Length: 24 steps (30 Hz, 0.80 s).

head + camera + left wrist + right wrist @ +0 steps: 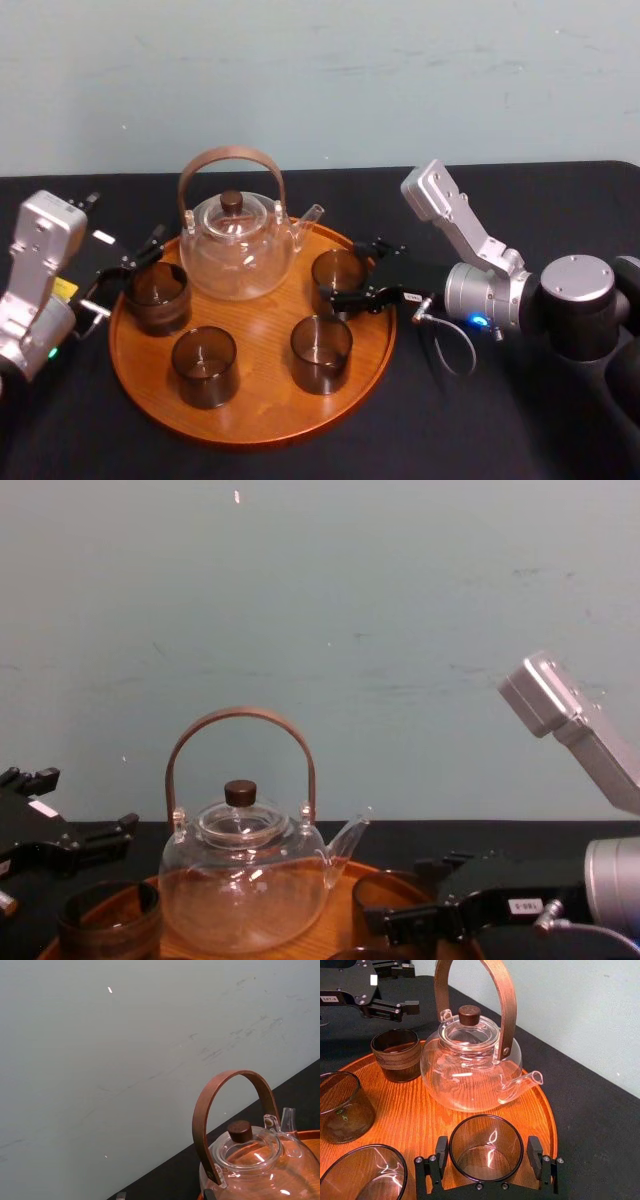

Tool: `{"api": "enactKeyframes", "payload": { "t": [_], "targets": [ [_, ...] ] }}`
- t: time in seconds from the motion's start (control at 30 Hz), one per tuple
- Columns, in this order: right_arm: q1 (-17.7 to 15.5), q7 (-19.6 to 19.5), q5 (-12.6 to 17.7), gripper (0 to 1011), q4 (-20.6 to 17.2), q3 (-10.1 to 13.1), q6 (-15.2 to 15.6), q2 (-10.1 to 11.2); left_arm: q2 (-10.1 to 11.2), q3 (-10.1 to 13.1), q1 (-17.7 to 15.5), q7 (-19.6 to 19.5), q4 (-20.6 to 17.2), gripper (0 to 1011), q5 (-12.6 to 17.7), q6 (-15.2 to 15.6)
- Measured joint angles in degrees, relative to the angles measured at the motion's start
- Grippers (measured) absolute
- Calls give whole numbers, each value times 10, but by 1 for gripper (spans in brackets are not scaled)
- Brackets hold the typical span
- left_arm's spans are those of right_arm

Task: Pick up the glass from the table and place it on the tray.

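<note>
Black cloth covers the worktop below a pale wall. The left claw sits at the tray's left edge, spread open and holding nothing. A banded glass stands just beside its near finger, on the wood.

The teapot is between the two claws, and its spout points toward the right claw. That claw's jaws stand apart on either side of the glass, with a slim gap showing on each side. The glass rests upright on the tray, well inside the rim, so the placing looks done.

The risk, I judge, lies in backing out. The gaps are narrow, so any sideways drift or twist could make a finger catch the glass wall and drag or tip it. The spout lies just beyond the fingertips, so a forward nudge could knock it. The tray rim passes under the claw, so dropping lower while pulling back could catch the rim and jolt everything on the tray.
</note>
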Motion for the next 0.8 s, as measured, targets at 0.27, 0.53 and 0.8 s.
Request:
{"api": "enactKeyframes", "payload": {
  "t": [0.27,0.53,0.8],
  "targets": [
    [-10,11,12,1002,-15,8,-2,12,0,0,0,0,0,1001,0,0],
    [-40,18,34,1002,-66,23,-3,49,0,0,0,0,0,1001,0,0],
    [-83,4,57,1002,-124,48,-4,90,0,0,0,0,0,1001,0,0]
  ]
}}
